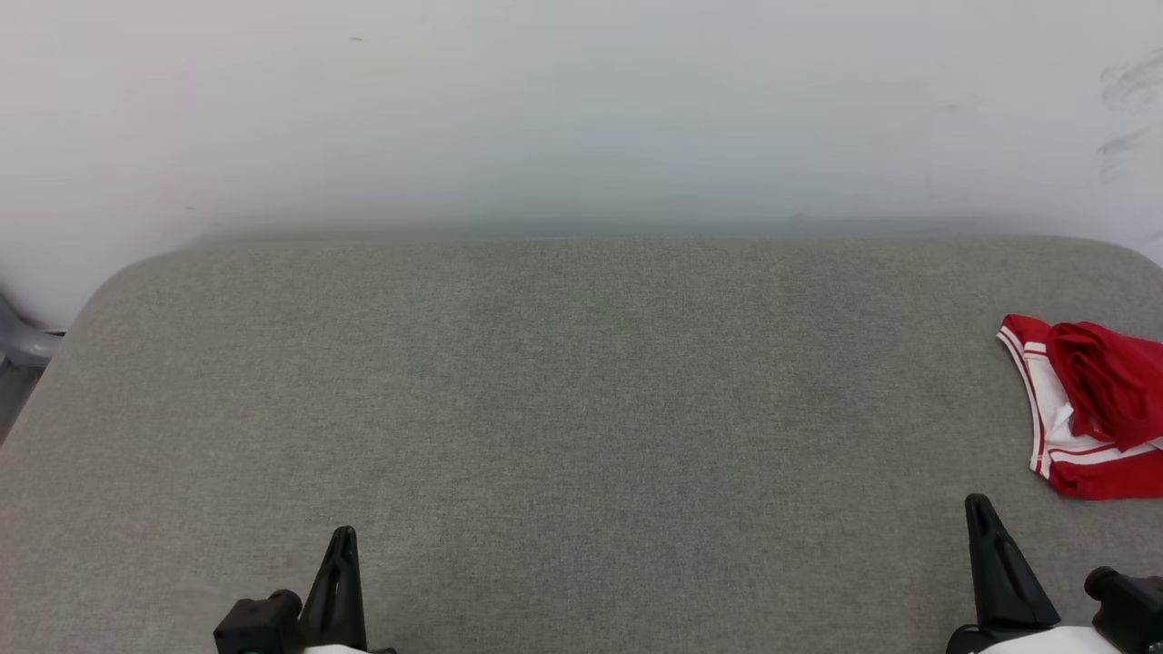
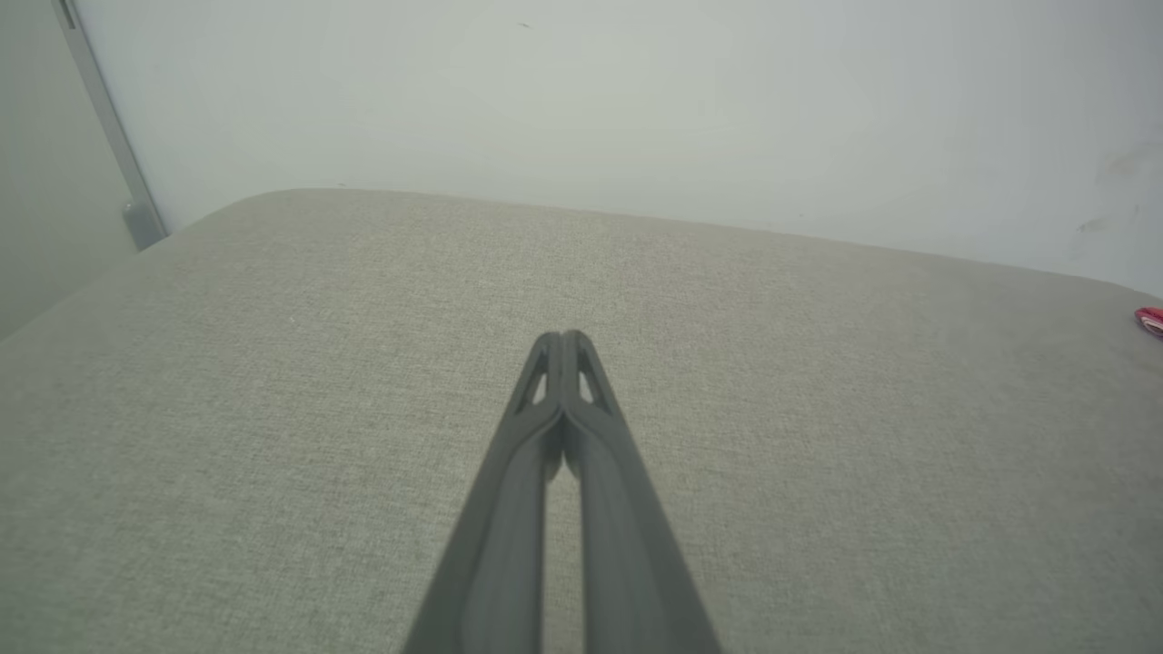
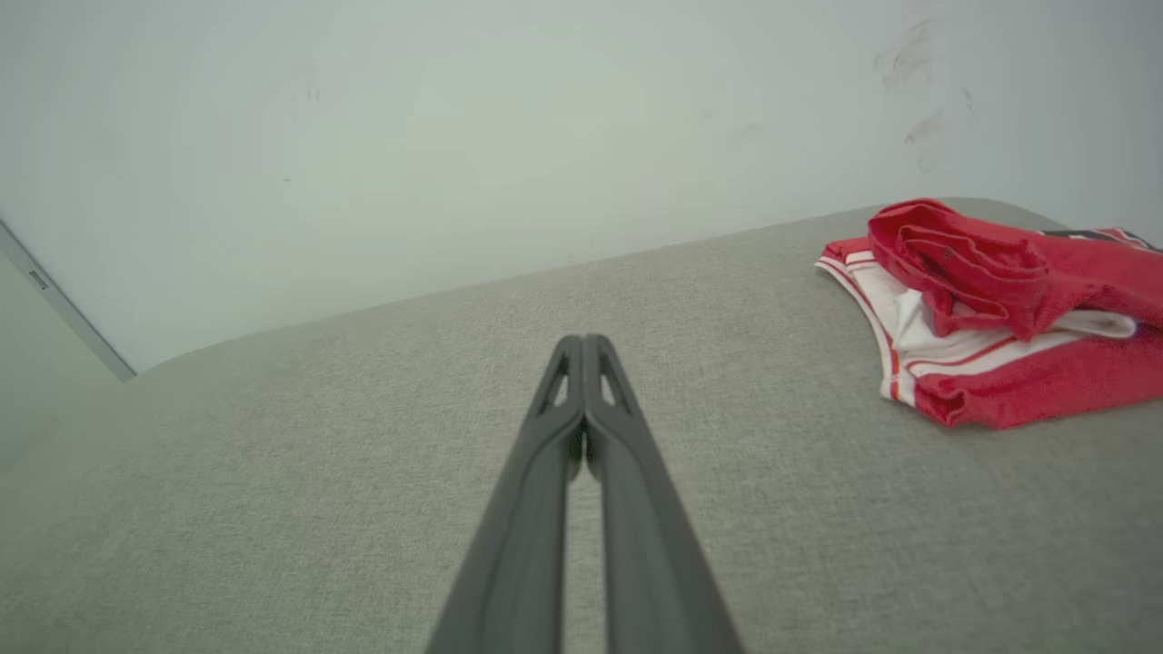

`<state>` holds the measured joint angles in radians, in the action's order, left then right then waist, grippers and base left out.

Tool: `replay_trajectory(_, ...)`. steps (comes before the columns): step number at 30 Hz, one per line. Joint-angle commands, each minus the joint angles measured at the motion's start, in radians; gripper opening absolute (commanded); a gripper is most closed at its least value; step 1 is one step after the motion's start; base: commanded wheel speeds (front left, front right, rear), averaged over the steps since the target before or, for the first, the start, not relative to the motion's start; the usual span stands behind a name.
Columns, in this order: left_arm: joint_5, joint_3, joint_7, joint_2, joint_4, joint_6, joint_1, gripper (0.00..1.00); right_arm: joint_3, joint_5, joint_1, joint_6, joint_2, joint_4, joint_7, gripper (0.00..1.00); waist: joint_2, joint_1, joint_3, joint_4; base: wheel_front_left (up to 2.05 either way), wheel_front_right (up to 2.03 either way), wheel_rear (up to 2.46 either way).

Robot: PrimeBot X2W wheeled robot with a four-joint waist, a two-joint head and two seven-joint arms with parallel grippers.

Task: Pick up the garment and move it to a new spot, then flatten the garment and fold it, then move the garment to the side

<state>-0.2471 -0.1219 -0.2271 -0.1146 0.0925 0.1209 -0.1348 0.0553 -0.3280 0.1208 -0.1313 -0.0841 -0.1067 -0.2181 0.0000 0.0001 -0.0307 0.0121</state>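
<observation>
At the far right edge of the grey tabletop [image 1: 563,400], the garment [image 1: 1090,409] lay in a loose heap, partly cut off by the head view's border and well apart from both tools. The right wrist view showed it as a low pile: rumpled red cloth on top, a white layer with red stripes beneath, red again at the bottom, and a sliver of dark lettering at the back.

I judged it light, soft and limp, with no stiffness to hold a shape. It would sag and spill open from any single pinch, though nothing about it looked fragile. Had I needed to lift it, I would have pinched a thick part, the striped trim or the raised red ridge on top, rather than one flat layer that the fingers might slip off.

Lying at the side like that, it fitted either a heap waiting to be picked up or a rough fold set aside; I could not tell which.

The left tool [image 1: 343,534] and the right tool [image 1: 977,501] each had their fingers pressed together on nothing, low at the near edge. By count there were one garment, two tools and two fingers apiece.
</observation>
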Motion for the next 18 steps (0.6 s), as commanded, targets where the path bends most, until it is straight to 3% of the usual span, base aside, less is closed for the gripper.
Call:
replay_trajectory(1, -0.032, 0.007, 0.003, -0.004, -0.012, -0.007, 0.028, 0.00, 0.003, -0.029, -0.027, 0.000, 0.001, 0.011, 0.004, 0.00, 0.0000, -0.0001, 0.000, 0.000, 0.00, 0.00, 0.00)
replay_trajectory(18, -0.355, 0.037, 0.063, -0.005, 0.034, -0.065, 0.083, 0.00, 0.012, -0.320, -0.076, 0.000, 0.005, -0.023, 0.076, 0.00, 0.0000, -0.0001, 0.005, -0.002, 0.00, 0.00, 0.00)
